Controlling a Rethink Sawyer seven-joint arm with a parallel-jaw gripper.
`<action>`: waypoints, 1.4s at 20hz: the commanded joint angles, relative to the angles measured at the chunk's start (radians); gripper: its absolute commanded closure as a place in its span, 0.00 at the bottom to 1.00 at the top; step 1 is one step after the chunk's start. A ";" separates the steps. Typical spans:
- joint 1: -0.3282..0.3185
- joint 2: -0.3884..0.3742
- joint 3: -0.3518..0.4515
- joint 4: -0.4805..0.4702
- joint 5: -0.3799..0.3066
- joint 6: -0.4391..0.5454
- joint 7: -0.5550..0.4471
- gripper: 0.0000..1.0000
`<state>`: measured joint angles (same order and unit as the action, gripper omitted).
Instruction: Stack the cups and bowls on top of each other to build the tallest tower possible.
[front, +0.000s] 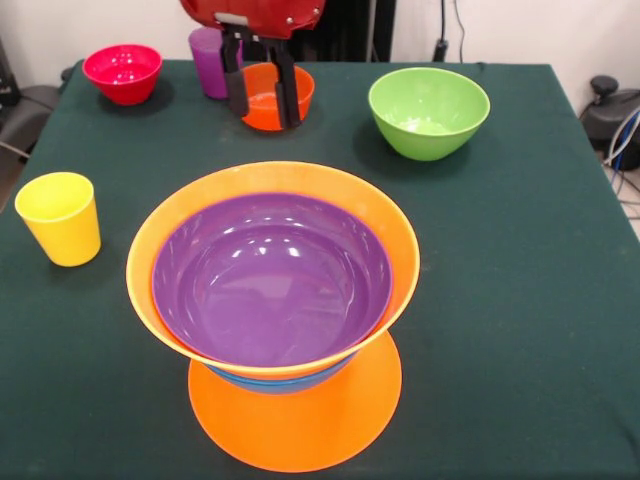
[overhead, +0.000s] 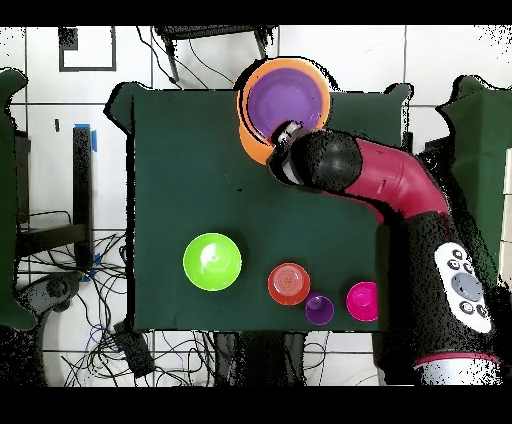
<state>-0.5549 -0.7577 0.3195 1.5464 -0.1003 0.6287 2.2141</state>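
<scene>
glossy red arm (overhead: 395, 180) shell with black joints, round grey buttons on a black cuff, black gripper (front: 261, 108) fingers.

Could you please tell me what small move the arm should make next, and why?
Probably move the end effector toward the glossy green plastic bowl: its open fingers are still high above the orange-and-purple bowl tower. That bowl stands apart from the orange-and-purple bowl tower, so it needs gripping first.
</scene>
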 joint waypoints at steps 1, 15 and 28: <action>0.041 0.032 0.023 0.147 0.006 -0.082 0.080 0.00; 0.172 0.026 -0.086 0.236 0.063 -0.209 0.233 0.00; 0.301 0.048 -0.142 0.346 0.218 -0.302 0.285 0.00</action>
<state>-0.2739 -0.7642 0.1894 1.7872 0.0648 0.4081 2.2719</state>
